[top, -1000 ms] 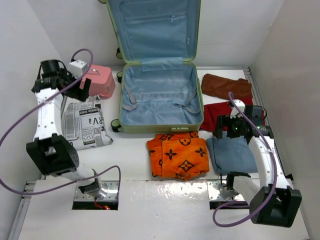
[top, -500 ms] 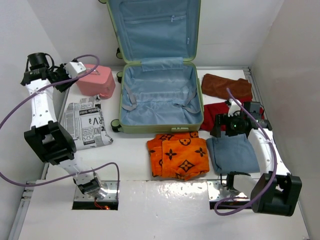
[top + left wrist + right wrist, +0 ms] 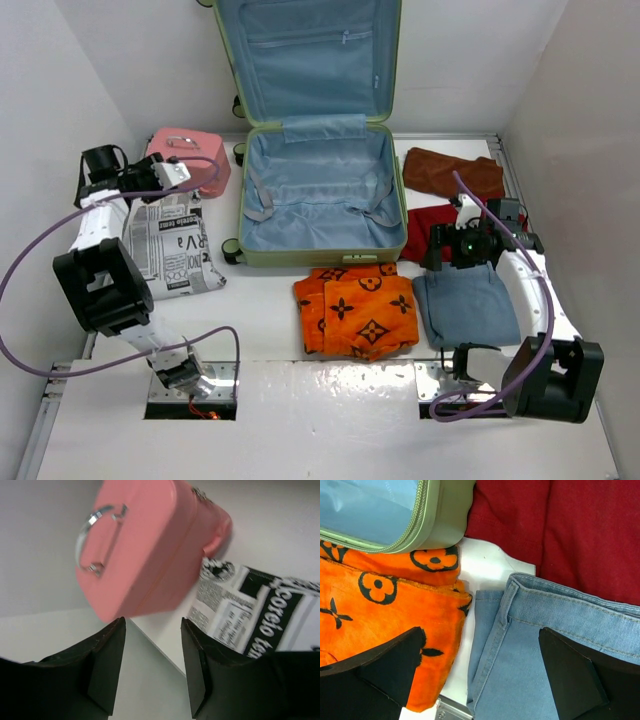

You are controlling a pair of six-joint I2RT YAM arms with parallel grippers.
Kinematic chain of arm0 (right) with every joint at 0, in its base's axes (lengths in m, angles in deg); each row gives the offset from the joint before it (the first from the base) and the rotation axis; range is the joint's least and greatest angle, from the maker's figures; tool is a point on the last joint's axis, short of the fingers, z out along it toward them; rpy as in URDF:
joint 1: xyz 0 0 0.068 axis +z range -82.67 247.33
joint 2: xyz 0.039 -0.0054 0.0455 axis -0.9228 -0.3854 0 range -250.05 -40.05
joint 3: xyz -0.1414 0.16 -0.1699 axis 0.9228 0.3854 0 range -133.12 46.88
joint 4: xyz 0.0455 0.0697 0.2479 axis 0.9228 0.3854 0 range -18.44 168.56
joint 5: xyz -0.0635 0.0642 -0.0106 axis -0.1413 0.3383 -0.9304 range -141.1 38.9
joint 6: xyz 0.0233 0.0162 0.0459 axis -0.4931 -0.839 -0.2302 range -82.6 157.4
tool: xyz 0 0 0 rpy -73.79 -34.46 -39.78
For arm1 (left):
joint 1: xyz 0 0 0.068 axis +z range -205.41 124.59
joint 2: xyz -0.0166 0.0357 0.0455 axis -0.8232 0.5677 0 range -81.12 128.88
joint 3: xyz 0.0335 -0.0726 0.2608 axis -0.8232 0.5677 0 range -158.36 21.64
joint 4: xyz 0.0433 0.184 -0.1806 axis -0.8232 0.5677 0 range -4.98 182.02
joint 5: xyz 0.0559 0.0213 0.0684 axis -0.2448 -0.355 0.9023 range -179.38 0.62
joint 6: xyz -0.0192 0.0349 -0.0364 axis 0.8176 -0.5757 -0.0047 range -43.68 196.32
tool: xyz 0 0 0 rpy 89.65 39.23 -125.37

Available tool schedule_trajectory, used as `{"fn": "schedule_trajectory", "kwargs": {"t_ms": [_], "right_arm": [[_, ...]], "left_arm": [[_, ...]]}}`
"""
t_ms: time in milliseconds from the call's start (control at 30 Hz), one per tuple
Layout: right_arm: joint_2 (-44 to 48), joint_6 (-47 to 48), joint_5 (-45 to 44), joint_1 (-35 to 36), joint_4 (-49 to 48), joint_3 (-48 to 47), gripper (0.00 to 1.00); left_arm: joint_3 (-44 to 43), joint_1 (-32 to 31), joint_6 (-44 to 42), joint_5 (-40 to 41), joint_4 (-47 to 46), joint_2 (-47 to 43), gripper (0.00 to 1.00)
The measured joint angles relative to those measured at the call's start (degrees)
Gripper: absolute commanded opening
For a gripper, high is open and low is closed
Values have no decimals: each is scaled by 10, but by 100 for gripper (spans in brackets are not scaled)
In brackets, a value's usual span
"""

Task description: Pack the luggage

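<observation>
The luggage (image 3: pixel 320 195) is a large light-green suitcase lying open at the table's middle. Its blue-lined lid (image 3: pixel 308 55) stands against the back wall, and the blue-lined base holds no items. Its green corner shows in the right wrist view (image 3: pixel 427 517). My left gripper (image 3: pixel 178 176) is open and empty, just in front of a small pink case (image 3: pixel 190 155). In the left wrist view the gripper (image 3: pixel 152 665) faces the case (image 3: pixel 145 545). My right gripper (image 3: pixel 443 252) is wide open and empty above the top edge of folded blue jeans (image 3: pixel 465 305), as the right wrist view (image 3: pixel 480 670) shows.
A newspaper-print bag (image 3: pixel 170 240) lies left of the luggage. An orange patterned towel (image 3: pixel 355 305) lies in front of it, beside the jeans (image 3: pixel 545 650). A red cloth (image 3: pixel 425 225) and a brown cloth (image 3: pixel 452 172) lie to the right. White walls close in on both sides.
My left arm has swung round and come down, bringing its gripper to the front of the pink case. My right gripper has stayed above the jeans' far edge.
</observation>
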State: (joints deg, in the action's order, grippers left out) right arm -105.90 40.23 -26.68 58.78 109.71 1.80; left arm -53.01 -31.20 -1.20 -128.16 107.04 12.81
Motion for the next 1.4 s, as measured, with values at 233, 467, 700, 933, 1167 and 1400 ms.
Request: {"fn": "schedule_trajectory", "kwargs": {"t_ms": [233, 467, 700, 933, 1167, 1400], "right_arm": [[-5, 3, -3, -1, 3, -2, 99], [-19, 6, -4, -3, 7, -4, 99], [-37, 7, -4, -3, 12, -23, 99], [-37, 10, -7, -7, 14, -27, 99], [-40, 14, -13, -9, 14, -28, 99], [-49, 17, -14, -19, 15, -28, 98]], "left_arm": [[12, -28, 15, -15, -137, 0, 54], [12, -37, 19, -4, -210, 26, 54], [7, -47, 36, 30, -276, 73, 55], [-25, -49, 60, 49, -301, 112, 62], [-31, -64, 64, 58, -325, 125, 63], [-47, -82, 65, 67, -333, 159, 63]]}}
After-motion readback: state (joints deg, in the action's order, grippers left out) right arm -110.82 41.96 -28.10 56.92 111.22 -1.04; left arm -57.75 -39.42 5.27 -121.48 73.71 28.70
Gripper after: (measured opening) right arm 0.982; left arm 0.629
